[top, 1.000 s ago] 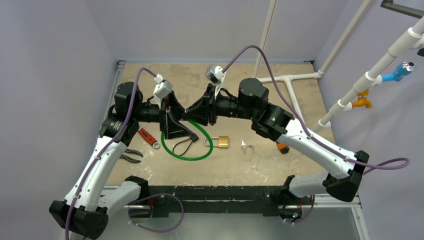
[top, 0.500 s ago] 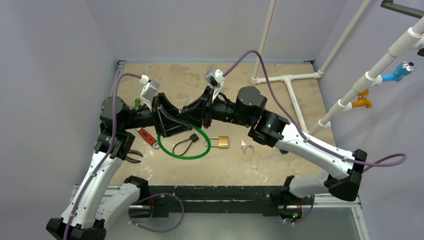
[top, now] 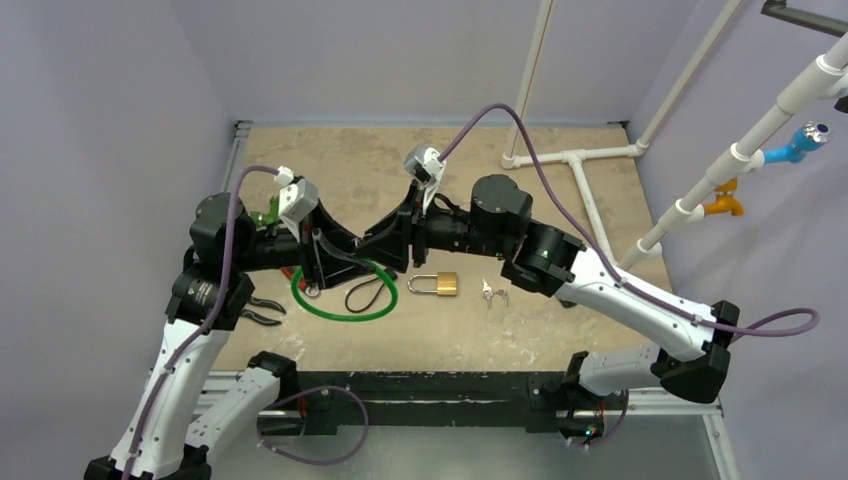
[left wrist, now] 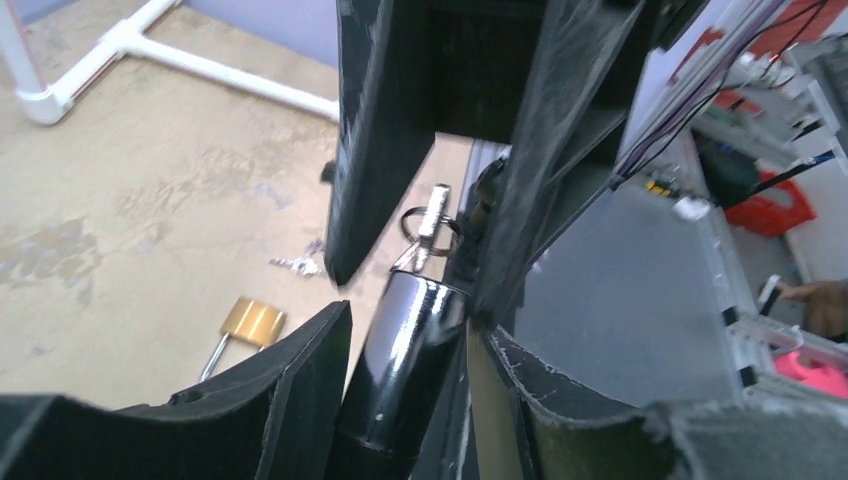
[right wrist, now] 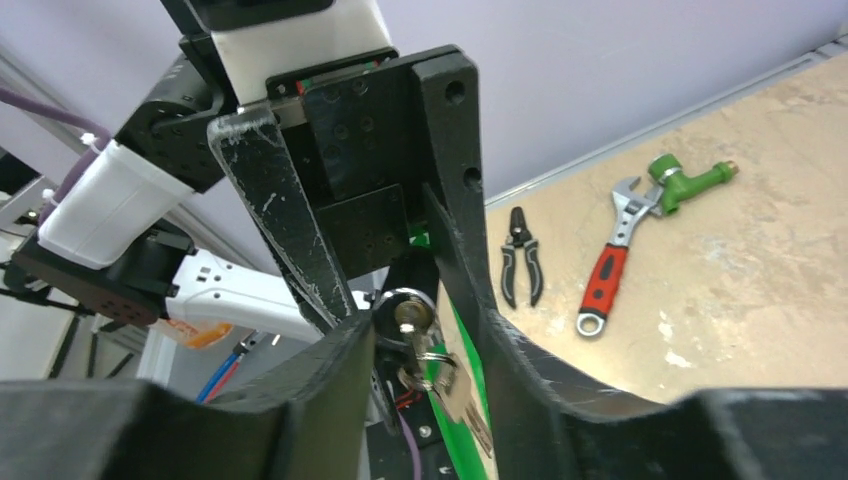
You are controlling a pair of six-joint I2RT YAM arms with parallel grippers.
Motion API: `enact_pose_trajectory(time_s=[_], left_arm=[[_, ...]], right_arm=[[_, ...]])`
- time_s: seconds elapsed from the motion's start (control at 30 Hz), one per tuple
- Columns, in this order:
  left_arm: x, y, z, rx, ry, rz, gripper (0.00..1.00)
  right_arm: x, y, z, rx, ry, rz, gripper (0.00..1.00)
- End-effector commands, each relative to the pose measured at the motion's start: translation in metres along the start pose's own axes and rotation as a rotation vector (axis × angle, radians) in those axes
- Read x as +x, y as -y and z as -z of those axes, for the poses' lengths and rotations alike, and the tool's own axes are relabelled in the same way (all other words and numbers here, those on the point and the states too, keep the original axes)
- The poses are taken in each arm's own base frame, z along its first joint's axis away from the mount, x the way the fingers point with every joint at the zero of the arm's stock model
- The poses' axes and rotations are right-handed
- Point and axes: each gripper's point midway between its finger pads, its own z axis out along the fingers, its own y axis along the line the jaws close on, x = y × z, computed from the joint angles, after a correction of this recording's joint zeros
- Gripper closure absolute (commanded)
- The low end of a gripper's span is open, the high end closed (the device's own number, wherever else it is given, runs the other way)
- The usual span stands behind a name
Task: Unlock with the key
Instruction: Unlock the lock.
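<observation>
My left gripper [left wrist: 410, 325] is shut on the black shiny barrel of a cable lock [left wrist: 405, 345] and holds it above the table. The lock's green cable [top: 340, 302] hangs in a loop above the table. A key [right wrist: 408, 322] sits in the barrel's end face, with a ring and a spare key [right wrist: 462, 395] hanging from it. The key also shows in the left wrist view [left wrist: 432, 212]. My right gripper [right wrist: 425, 330] faces the barrel's end, its jaws apart on either side of the key. In the top view the two grippers meet, left [top: 352, 248], right [top: 378, 240].
A brass padlock [top: 441, 284] and a small key bunch [top: 492, 293] lie right of the cable. A black strap loop [top: 366, 292] lies below the cable. Pliers [top: 262, 312], a red-handled wrench [right wrist: 608, 270] and a green nozzle [right wrist: 685, 180] lie at the left. White pipes [top: 575, 160] stand back right.
My left arm has moved only slightly with the lock, and the green cable has swung a little left. My right gripper stays at the barrel's end.
</observation>
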Motion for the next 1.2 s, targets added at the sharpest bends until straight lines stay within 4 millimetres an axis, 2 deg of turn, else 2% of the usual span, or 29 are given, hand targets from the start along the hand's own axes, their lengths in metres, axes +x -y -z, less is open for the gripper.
enact_pose_trajectory(time_s=[0.0, 0.13, 0.2, 0.23, 0.33, 0.5, 0.6, 0.7, 0.8, 1.0, 1.17], left_arm=[[0.002, 0.001, 0.012, -0.054, -0.051, -0.159, 1.0], [0.006, -0.002, 0.017, -0.075, -0.078, -0.231, 1.0], [0.005, -0.002, 0.017, -0.08, -0.079, -0.239, 1.0], [0.004, -0.002, 0.017, -0.081, -0.079, -0.238, 1.0], [0.001, -0.001, 0.018, -0.083, -0.075, -0.245, 1.0], [-0.002, -0.003, 0.017, -0.095, -0.07, -0.247, 1.0], [-0.005, -0.003, 0.017, -0.099, -0.065, -0.255, 1.0], [-0.006, -0.005, 0.017, -0.106, -0.067, -0.252, 1.0], [-0.006, -0.007, 0.017, -0.115, -0.07, -0.254, 1.0], [-0.006, -0.012, 0.016, -0.13, -0.075, -0.246, 1.0], [-0.006, -0.013, 0.016, -0.134, -0.076, -0.246, 1.0]], right_arm=[[-0.054, -0.022, 0.037, 0.006, 0.083, 0.096, 0.54], [-0.068, -0.025, 0.05, 0.035, 0.089, 0.138, 0.5], [-0.07, -0.024, 0.052, 0.047, 0.082, 0.147, 0.54], [-0.069, -0.024, 0.051, 0.047, 0.075, 0.15, 0.6], [-0.06, -0.023, 0.047, 0.036, 0.035, 0.15, 0.7], [-0.041, -0.016, 0.041, 0.033, -0.047, 0.164, 0.65], [-0.03, -0.011, 0.035, 0.034, -0.085, 0.164, 0.72], [-0.021, -0.009, 0.028, 0.022, -0.113, 0.163, 0.75], [-0.02, -0.01, 0.025, 0.005, -0.123, 0.171, 0.76], [-0.019, -0.012, 0.025, -0.012, -0.124, 0.186, 0.72], [-0.017, -0.013, 0.027, -0.018, -0.124, 0.195, 0.76]])
